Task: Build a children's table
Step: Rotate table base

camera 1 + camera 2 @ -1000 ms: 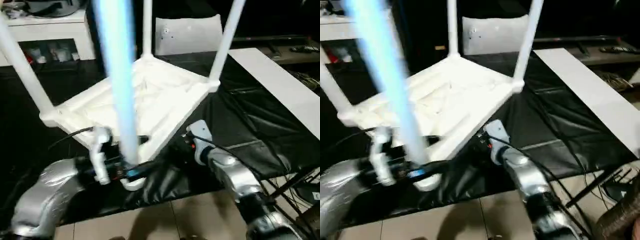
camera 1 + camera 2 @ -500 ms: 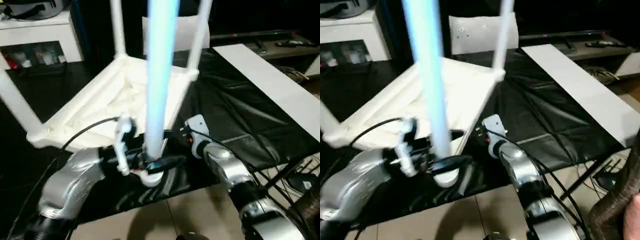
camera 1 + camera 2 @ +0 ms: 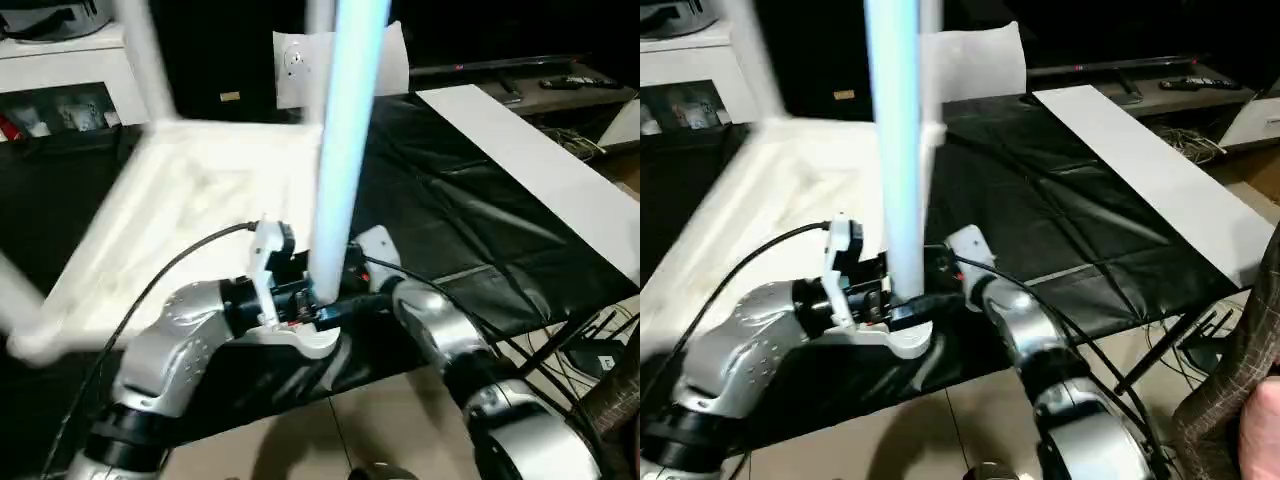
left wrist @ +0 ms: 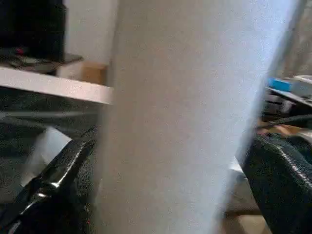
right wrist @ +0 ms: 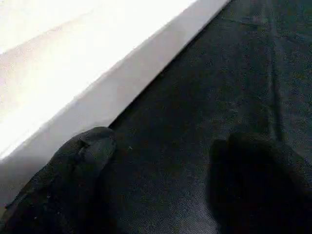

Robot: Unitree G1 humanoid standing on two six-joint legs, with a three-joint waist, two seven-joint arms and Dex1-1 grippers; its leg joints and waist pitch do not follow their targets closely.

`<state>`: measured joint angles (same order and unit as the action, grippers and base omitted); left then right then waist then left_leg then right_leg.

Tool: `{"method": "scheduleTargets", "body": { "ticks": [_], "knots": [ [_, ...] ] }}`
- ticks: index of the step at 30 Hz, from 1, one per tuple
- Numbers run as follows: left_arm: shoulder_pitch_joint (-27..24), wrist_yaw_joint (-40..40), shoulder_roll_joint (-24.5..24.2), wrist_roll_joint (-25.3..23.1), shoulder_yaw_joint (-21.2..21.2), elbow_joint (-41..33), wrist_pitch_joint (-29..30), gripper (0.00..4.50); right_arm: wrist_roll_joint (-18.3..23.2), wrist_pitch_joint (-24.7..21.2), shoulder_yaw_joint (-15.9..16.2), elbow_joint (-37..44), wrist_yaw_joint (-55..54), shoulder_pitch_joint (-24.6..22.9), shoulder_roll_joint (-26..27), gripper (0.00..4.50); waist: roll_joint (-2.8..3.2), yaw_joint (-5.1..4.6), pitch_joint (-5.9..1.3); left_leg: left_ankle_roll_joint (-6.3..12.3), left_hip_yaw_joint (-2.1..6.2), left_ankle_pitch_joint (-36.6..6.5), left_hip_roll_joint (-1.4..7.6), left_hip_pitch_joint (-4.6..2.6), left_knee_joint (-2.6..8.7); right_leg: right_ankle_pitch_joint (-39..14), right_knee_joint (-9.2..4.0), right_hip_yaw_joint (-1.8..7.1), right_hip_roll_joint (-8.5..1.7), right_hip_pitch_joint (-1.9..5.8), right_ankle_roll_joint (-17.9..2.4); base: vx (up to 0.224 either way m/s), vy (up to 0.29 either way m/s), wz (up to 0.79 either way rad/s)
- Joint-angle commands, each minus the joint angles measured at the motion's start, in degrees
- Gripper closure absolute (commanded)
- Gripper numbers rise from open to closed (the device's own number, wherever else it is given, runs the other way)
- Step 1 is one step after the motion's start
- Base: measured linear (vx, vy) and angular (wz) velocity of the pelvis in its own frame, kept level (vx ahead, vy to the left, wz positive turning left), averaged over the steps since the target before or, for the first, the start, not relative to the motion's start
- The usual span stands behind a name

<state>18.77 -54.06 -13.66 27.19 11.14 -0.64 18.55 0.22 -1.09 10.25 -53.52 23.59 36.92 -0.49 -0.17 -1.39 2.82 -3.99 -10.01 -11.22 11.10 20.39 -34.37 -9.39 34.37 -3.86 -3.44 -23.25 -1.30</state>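
Note:
The white tabletop (image 3: 170,210) lies underside up on the black cloth, blurred with motion. Its near corner socket (image 3: 312,342) carries a white leg (image 3: 345,150) that rises past the top of the eye views. My left gripper (image 3: 325,305) is shut on this leg just above the socket; in the left wrist view the leg (image 4: 185,122) sits between the two black fingers (image 4: 53,180). Another leg (image 3: 140,50) stands at a far corner. My right gripper (image 5: 168,151) is open over the cloth beside the tabletop's edge (image 5: 73,107), holding nothing. The right forearm (image 3: 440,335) reaches in close behind the held leg.
A long white board (image 3: 540,160) lies on the black cloth (image 3: 450,220) at the right. A white cabinet (image 3: 60,60) and a flat white bag (image 3: 300,65) stand at the back. Tiled floor and cables lie near the front right. A person's sleeve (image 3: 1240,400) shows at the lower right edge.
The tabletop has turned on the cloth, and its far corner has swung left. The held corner and leg have moved right with my left gripper, which stays shut on the leg.

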Motion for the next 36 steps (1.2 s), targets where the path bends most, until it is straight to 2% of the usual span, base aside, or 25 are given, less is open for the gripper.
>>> {"method": "scheduleTargets", "body": {
  "ticks": [1,5,9,10,11,14,15,16,17,19,21,22,23,25,27,28,29,30,31,32,33,34,35,36],
  "knots": [
    [2.11,1.19,1.8,-1.17,1.54,0.77,-2.13,0.01,0.29,2.36,1.96,-0.05,1.87,1.8,4.42,0.0,0.32,0.44,-3.36,0.25,0.61,-14.98,1.81,0.16,4.19,-17.97,-4.08,2.77,-4.04,2.98,-11.61,0.0,0.0,0.0],
    [3.42,3.03,1.81,-4.14,-0.52,4.15,-6.01,0.01,-0.11,3.48,-0.94,-2.53,-3.35,2.01,2.81,0.0,0.46,0.62,-3.42,0.63,0.52,-14.15,1.8,-0.01,4.16,-16.43,-3.99,2.75,-3.93,2.85,-12.0,0.0,0.0,0.0],
    [3.91,3.14,0.12,-4.73,-2.49,6.08,-7.04,0.01,0.4,3.55,-3.88,-2.46,-6.59,0.66,0.14,0.0,0.53,0.78,-3.44,0.32,0.45,-14.23,1.76,-0.11,4.17,-16.46,-3.98,2.78,-3.89,2.83,-11.63,0.0,0.0,0.0],
    [3.51,2.97,-1.19,-5.24,-3.11,6.46,-7.47,0.01,-0.34,5.08,-4.09,-1.89,-7.06,-0.59,-1.66,0.0,0.7,0.84,-3.44,0.2,0.43,-14.26,1.77,-0.15,4.17,-16.01,-3.98,2.74,-3.83,2.82,-11.54,0.0,0.0,0.0],
    [3.07,2.7,-1.98,-5.23,-3.46,6.28,-7.39,0.01,-0.1,4.93,-4.43,-1.11,-6.5,-1.46,-2.43,0.0,0.76,1.0,-3.49,0.19,0.35,-14.28,1.74,-0.35,4.08,-15.59,-3.93,2.75,-3.73,2.73,-11.55,0.0,0.0,0.0],
    [1.54,2.06,-4.32,-5.48,-4.51,5.77,-7.19,0.01,1.09,3.85,-5.89,2.19,-4.83,-4.45,-4.43,0.0,0.72,1.53,-3.5,0.62,0.22,-13.61,1.7,-0.14,4.07,-14.59,-3.86,2.85,-3.72,2.93,-11.51,0.0,0.0,0.0],
    [1.54,2.06,-4.32,-5.48,-4.51,5.77,-7.19,0.01,1.09,3.85,-5.89,2.19,-4.83,-4.45,-4.43,0.0,0.67,1.59,-3.4,0.62,0.28,-13.84,1.72,-0.11,4.15,-15.05,-3.9,2.81,-3.72,2.91,-11.3,0.0,0.0,0.0],
    [0.2,1.63,-5.95,-5.66,-4.95,5.2,-6.72,0.01,1.5,3.77,-6.58,4.71,-4.59,-6.59,-5.58,0.0,0.66,1.5,-3.44,0.59,0.34,-14.2,1.67,-0.07,4.21,-16.17,-3.94,2.74,-3.73,2.98,-11.18,0.0,0.0,0.0],
    [-0.18,1.48,-6.42,-5.72,-5.03,5.0,-6.56,0.01,1.69,3.69,-6.82,5.39,-4.52,-7.14,-5.84,0.0,0.66,1.61,-3.18,0.4,0.32,-15.64,1.75,-0.21,4.26,-18.42,-4.3,2.76,-3.75,2.72,-10.5,0.0,0.0,0.0],
    [-1.79,0.78,-8.39,-5.78,-5.16,3.92,-5.69,0.01,2.54,3.18,-7.51,8.18,-3.83,-9.27,-6.86,0.0,0.59,1.61,-3.21,0.16,0.43,-16.63,1.68,-0.28,4.34,-20.85,-4.46,2.76,-3.71,2.69,-9.42,0.0,0.0,0.0],
    [-3.29,0.7,-10.16,-5.93,-5.06,2.38,-3.94,0.01,3.56,2.66,-8.0,11.31,-2.71,-11.13,-7.53,0.0,0.69,1.63,-3.18,0.07,0.52,-17.1,1.82,-0.38,4.41,-21.29,-4.41,2.79,-3.66,2.49,-9.26,0.0,0.0,0.0],
    [-5.24,0.52,-12.18,-6.06,-4.59,0.02,-1.66,0.01,4.68,1.92,-8.26,15.61,-1.0,-13.37,-8.27,0.0,0.65,1.52,-3.07,0.07,0.46,-17.43,1.72,-0.36,4.45,-21.79,-4.53,2.75,-3.53,2.38,-9.33,0.0,0.0,0.0],
    [-6.32,0.47,-13.19,-6.33,-4.15,-1.4,-0.48,0.01,5.2,1.24,-8.3,18.14,0.02,-14.55,-8.6,0.0,0.65,1.71,-2.92,0.26,0.57,-17.89,1.99,-0.36,4.68,-21.93,-4.47,2.83,-3.52,2.32,-8.75,0.0,0.0,0.0],
    [-8.77,1.09,-16.02,-8.93,-2.07,-4.61,2.29,0.01,6.58,-2.28,-7.45,24.64,3.25,-17.25,-9.79,0.0,0.58,1.74,-2.89,0.41,0.62,-18.82,1.89,-0.47,4.72,-23.27,-4.71,2.77,-3.43,2.27,-8.38,0.0,0.0,0.0],
    [-9.5,1.23,-17.03,-9.66,-1.45,-5.58,3.38,0.01,6.65,-3.24,-6.75,26.74,4.44,-18.13,-10.49,0.0,0.61,1.67,-2.69,0.24,0.71,-20.03,1.84,-0.5,4.79,-25.78,-4.97,2.71,-3.48,2.08,-7.78,0.0,0.0,0.0],
    [-10.95,2.57,-18.1,-9.18,-1.29,-8.27,6.93,0.29,7.14,-5.6,-5.0,31.57,7.73,-20.19,-12.34,0.0,0.56,1.72,-2.62,0.17,0.71,-20.34,1.77,-0.56,4.73,-27.12,-5.1,2.78,-3.5,1.96,-7.18,0.0,0.0,0.0],
    [-11.64,3.62,-18.51,-8.49,-1.4,-10.0,9.23,0.36,7.46,-6.73,-4.08,34.15,9.56,-21.3,-13.38,0.0,0.53,1.9,-2.62,0.21,0.79,-20.13,1.86,-0.46,4.73,-27.5,-5.03,2.76,-3.55,2.12,-6.74,0.0,0.0,0.0],
    [-11.88,3.86,-18.75,-8.14,-1.4,-10.74,10.18,0.36,7.54,-7.15,-3.8,35.1,10.05,-21.71,-13.76,0.0,0.5,1.88,-2.51,0.29,0.75,-20.23,1.89,-0.46,4.78,-27.88,-5.16,2.79,-3.51,2.02,-6.54,0.0,0.0,0.0],
    [-12.38,4.62,-19.52,-7.49,-1.36,-12.55,13.06,0.56,7.56,-8.07,-3.3,36.97,10.74,-22.59,-14.54,0.0,0.18,1.79,-2.54,0.38,0.7,-20.02,1.79,-0.4,4.7,-28.57,-5.2,2.76,-3.46,2.0,-6.31,0.0,0.0,0.0],
    [-12.58,5.16,-20.36,-7.74,-1.04,-13.98,14.99,0.56,7.59,-8.72,-2.92,38.3,11.4,-23.2,-15.26,0.0,0.3,1.84,-2.51,0.5,0.71,-19.69,1.63,-0.4,4.64,-29.34,-5.28,2.75,-3.43,1.83,-6.08,0.0,0.0,0.0],
    [-12.65,5.36,-20.76,-7.73,-0.88,-14.73,16.0,0.81,7.57,-8.94,-2.72,38.98,11.77,-23.5,-15.66,0.0,0.31,1.87,-2.46,0.55,0.79,-19.97,1.64,-0.43,4.66,-30.11,-5.43,2.67,-3.44,1.75,-5.87,0.0,0.0,0.0],
    [-12.84,6.33,-21.41,-7.4,-0.83,-16.77,19.02,0.84,7.44,-9.91,-2.33,41.15,12.54,-24.41,-16.66,0.0,-0.05,1.77,-2.44,0.64,0.77,-20.04,1.56,-0.43,4.54,-31.48,-5.68,2.63,-3.48,1.67,-5.26,0.0,0.0,0.0],
    [-12.91,6.81,-21.51,-7.16,-0.95,-17.64,20.35,0.9,7.35,-10.48,-2.23,42.26,12.8,-24.85,-17.06,0.0,0.16,1.87,-2.38,0.56,0.86,-19.9,1.56,-0.45,4.54,-32.07,-5.65,2.61,-3.5,1.65,-4.95,0.0,0.0,0.0],
    [-12.71,7.3,-21.82,-7.69,-0.7,-18.73,22.51,1.03,7.33,-11.49,-2.33,43.82,13.07,-25.36,-17.47,0.0,0.11,1.78,-2.31,0.52,0.86,-19.97,1.57,-0.42,4.59,-32.3,-5.72,2.6,-3.4,1.62,-4.73,0.0,0.0,0.0]
  ]
}}
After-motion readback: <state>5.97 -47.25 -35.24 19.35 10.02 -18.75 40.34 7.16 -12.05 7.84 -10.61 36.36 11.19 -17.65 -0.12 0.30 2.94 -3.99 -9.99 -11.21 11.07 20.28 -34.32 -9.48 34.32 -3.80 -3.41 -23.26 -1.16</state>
